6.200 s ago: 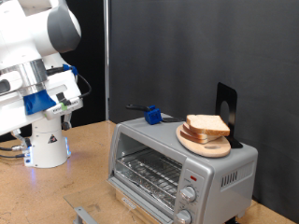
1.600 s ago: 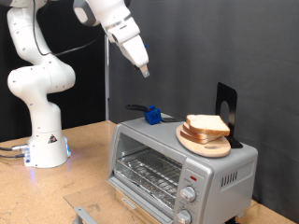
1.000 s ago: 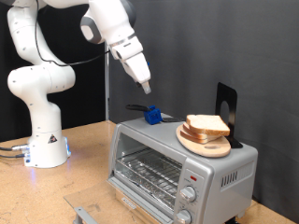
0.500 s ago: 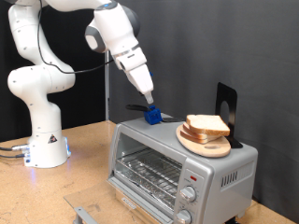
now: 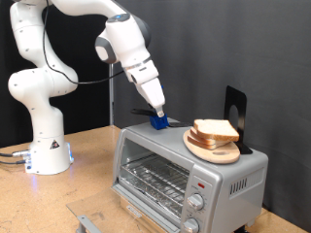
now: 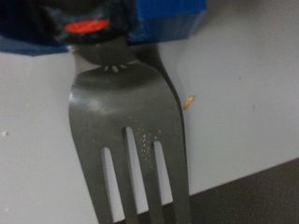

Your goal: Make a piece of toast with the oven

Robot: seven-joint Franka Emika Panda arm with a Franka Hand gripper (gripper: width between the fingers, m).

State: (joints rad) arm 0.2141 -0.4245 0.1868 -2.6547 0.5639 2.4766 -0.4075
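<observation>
The silver-grey oven (image 5: 190, 173) stands at the exterior view's lower right with its glass door open and the wire rack showing inside. On its top, bread slices (image 5: 216, 129) lie piled on a round wooden plate (image 5: 208, 149); no single piece of toast lies apart from them. My gripper (image 5: 158, 111) has its tip right at a blue block (image 5: 158, 122) on the oven's top, at the back towards the exterior view's left. The wrist view shows that blue block (image 6: 140, 21) with a metal fork (image 6: 129, 117) sticking out of it, lying on the pale oven top.
A black stand (image 5: 235, 110) rises behind the plate. Two knobs (image 5: 198, 203) and a red light (image 5: 198, 183) sit on the oven's front. The arm's white base (image 5: 44, 146) stands on the wooden table at the exterior view's left. A grey metal part (image 5: 84, 223) lies at the bottom edge.
The arm has swung from the exterior view's left to above the oven and come down steadily until the gripper tip reached the blue block. The bread, plate and oven have not moved.
</observation>
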